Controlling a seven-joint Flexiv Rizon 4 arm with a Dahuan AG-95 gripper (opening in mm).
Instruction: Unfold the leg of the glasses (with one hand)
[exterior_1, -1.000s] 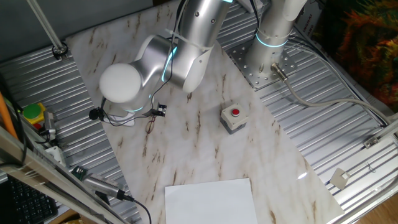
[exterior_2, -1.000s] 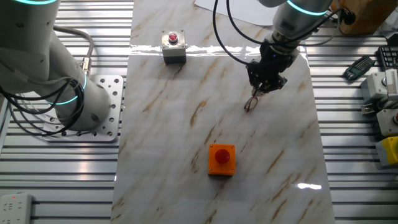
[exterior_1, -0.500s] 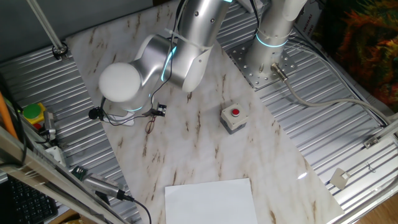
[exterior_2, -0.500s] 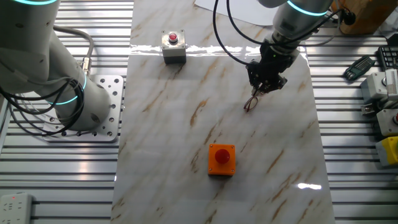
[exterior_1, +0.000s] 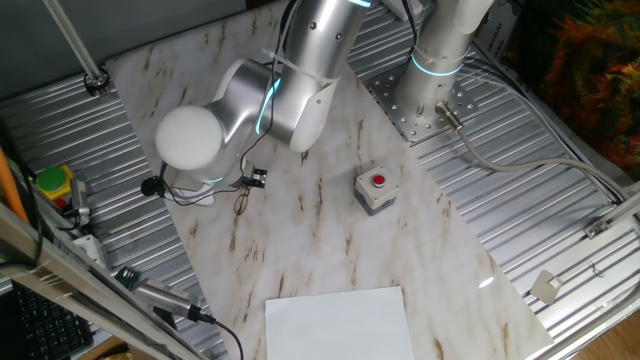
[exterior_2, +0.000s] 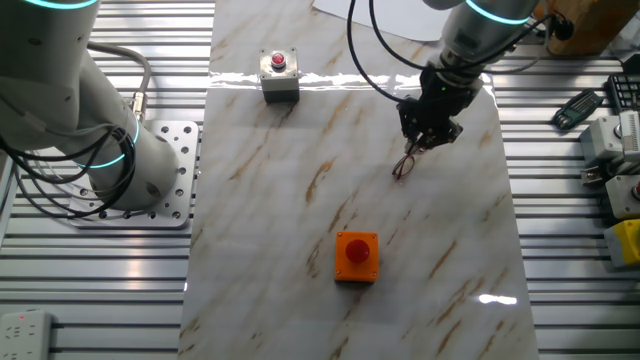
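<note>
The glasses (exterior_2: 403, 167) are a thin dark reddish wire shape lying on the marble table (exterior_2: 300, 200), right of centre. In one fixed view the glasses (exterior_1: 242, 200) show just below the arm's big white joint, which hides the fingers. In the other fixed view my gripper (exterior_2: 415, 147) points down at the upper end of the glasses. Its dark fingers come together to a narrow tip where the leg (exterior_2: 409, 155) rises from the frame. The fingers look shut on that wire, though the contact is very small in this view.
A grey button box (exterior_2: 279, 77) with a red button stands at the far left of the table. An orange block (exterior_2: 356, 256) with a red top sits nearer the front. A white sheet (exterior_1: 340, 322) lies at one table end. Ribbed metal flanks the marble.
The arm's joints have shifted a few pixels and the cable above the gripper swung slightly right. The gripper tip and the glasses stay where they were.
</note>
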